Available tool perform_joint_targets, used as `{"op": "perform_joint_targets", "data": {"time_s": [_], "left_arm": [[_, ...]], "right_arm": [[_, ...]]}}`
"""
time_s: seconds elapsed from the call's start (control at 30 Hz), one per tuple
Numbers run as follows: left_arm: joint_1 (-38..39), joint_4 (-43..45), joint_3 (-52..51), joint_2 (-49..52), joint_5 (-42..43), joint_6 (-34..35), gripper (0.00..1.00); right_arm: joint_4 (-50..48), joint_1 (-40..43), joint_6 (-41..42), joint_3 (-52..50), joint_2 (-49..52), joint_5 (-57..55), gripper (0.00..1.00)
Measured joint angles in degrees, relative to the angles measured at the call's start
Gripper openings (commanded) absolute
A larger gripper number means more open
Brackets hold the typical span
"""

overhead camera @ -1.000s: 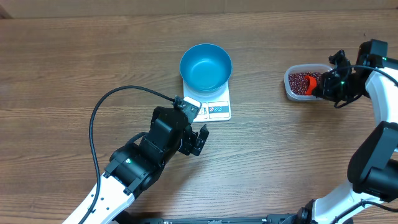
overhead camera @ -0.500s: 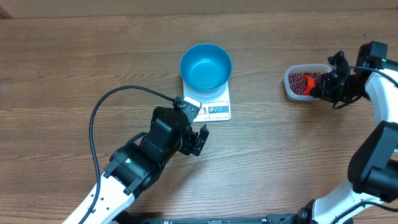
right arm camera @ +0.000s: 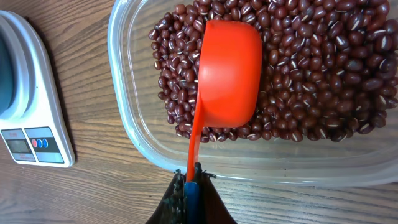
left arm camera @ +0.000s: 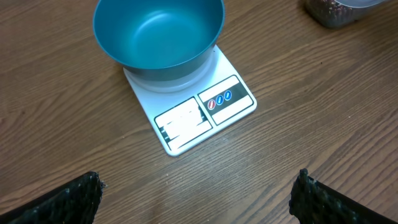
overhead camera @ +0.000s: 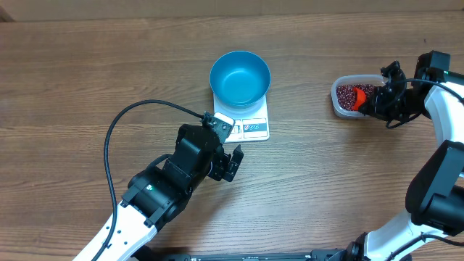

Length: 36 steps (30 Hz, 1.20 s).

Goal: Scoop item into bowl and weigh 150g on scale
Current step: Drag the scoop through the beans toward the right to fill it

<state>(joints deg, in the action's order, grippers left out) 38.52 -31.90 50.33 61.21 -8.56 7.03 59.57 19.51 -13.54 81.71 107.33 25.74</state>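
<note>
The item, small dark red beans (right arm camera: 311,81), fills a clear tub (right arm camera: 134,130) at the right of the table (overhead camera: 348,96). My right gripper (right arm camera: 191,180) is shut on the handle of an orange scoop (right arm camera: 227,71), whose cup rests on the beans with its smooth side toward the camera. The blue bowl (overhead camera: 240,77) sits empty on the white scale (overhead camera: 250,129) at the table's centre. My left gripper (overhead camera: 226,156) hovers just in front of the scale, jaws wide open and empty. The left wrist view shows the bowl (left arm camera: 158,31) and the scale (left arm camera: 199,118) ahead of it.
A black cable (overhead camera: 116,130) loops over the wooden table to the left of my left arm. One corner of the tub (left arm camera: 336,9) shows at the top right of the left wrist view. The scale's edge (right arm camera: 31,124) lies left of the tub.
My right gripper has edged slightly toward the scale, and less of the orange scoop shows above the beans. The left arm, bowl and scale have not moved.
</note>
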Motion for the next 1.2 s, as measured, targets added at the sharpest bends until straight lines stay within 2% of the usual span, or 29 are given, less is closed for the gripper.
{"op": "perform_joint_targets", "data": {"time_s": [1.2], "left_arm": [[0.0,-0.02,0.0,0.0,0.0,0.0,1.0]], "right_arm": [[-3.85,5.99,0.07,-4.59,0.0,12.2,0.04]]}}
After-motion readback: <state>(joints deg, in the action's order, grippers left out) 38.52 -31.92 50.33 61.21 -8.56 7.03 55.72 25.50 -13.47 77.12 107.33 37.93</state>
